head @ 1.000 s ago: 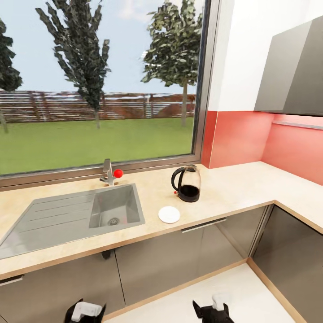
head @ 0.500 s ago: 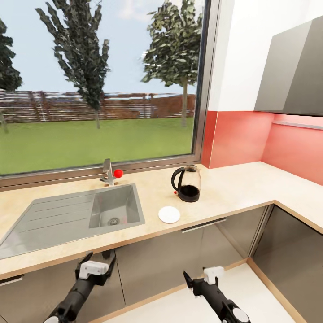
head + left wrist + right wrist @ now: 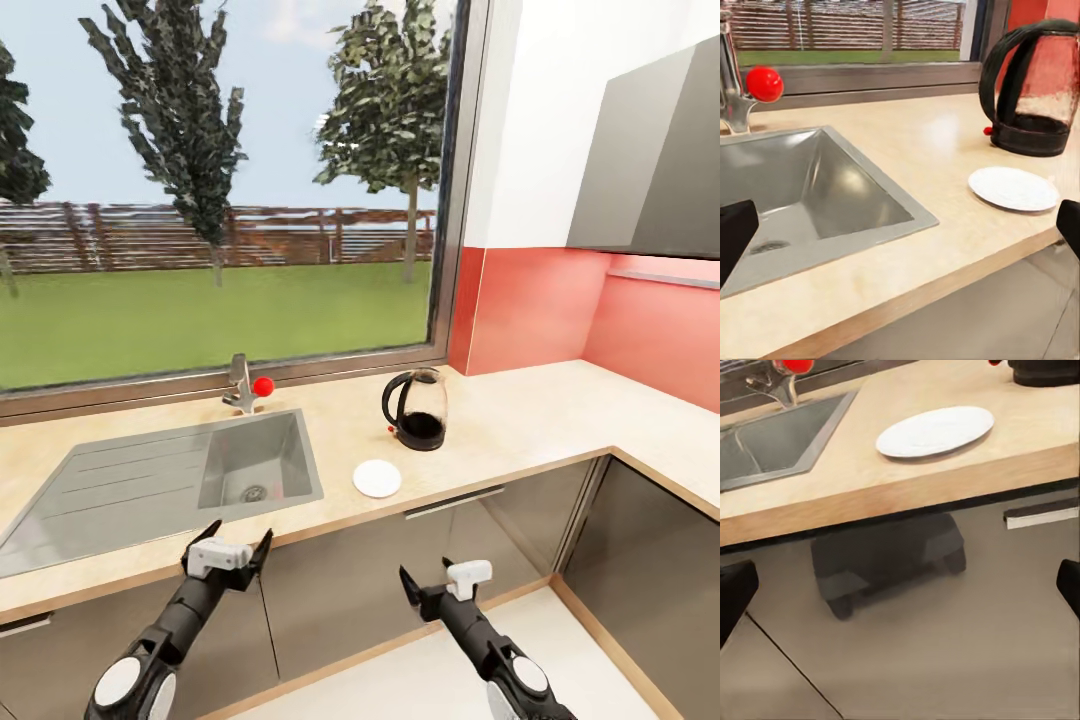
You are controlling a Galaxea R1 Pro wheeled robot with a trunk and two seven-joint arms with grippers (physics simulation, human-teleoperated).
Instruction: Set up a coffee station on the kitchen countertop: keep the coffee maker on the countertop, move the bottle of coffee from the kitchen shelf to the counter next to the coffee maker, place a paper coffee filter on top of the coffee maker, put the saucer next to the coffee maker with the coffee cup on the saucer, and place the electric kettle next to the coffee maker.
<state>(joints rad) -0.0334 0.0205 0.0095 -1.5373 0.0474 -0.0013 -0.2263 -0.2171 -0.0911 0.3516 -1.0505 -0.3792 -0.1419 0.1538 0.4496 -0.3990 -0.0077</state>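
Beige wood-look countertop (image 3: 520,420) carries a round white saucer (image 3: 377,478) near its front edge, just beside the steel sink (image 3: 250,465); rounded glass kettle (image 3: 416,409) stands behind. Left gripper (image 3: 233,551) and right gripper (image 3: 428,590) hover below, jaws apart.

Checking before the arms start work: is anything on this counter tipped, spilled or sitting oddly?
Nothing stands out. The electric kettle stands upright on the countertop, the saucer lies flat in front of it near the edge, apart from it, with no cup on it. No spill shows. Both the left gripper and the right gripper are open.
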